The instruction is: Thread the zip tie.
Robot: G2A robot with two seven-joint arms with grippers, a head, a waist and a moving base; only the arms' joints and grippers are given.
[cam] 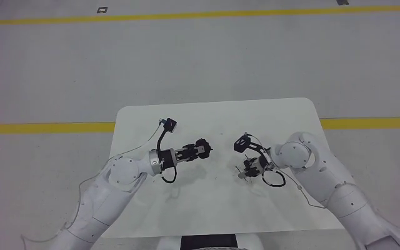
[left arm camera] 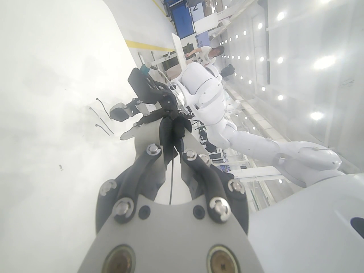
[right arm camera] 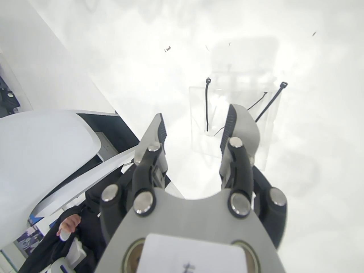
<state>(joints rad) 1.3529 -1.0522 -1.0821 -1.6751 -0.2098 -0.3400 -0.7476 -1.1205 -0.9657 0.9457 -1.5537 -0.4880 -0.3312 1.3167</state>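
My left gripper [left arm camera: 171, 127] is shut on a thin black zip tie [left arm camera: 171, 177] that runs back between its fingers. It is held above the table's middle [cam: 205, 149]. My right gripper [right arm camera: 197, 126] is open, nothing between its fingers. It hangs just over a clear holder [right arm camera: 199, 143] in which three black zip ties stand: one upright [right arm camera: 207, 103], one leaning [right arm camera: 271, 100], and a short one [right arm camera: 257, 104]. In the left wrist view the right gripper [left arm camera: 125, 123] sits beyond my left fingertips, with the standing ties [left arm camera: 103, 109] beside it. From above, the right gripper [cam: 245, 173] is right of the left one.
The white table [cam: 219, 119] carries a few small dark scraps [right arm camera: 167, 48]. Its front edge [right arm camera: 85, 86] runs well clear of the right gripper. A person stands in the room far behind the table.
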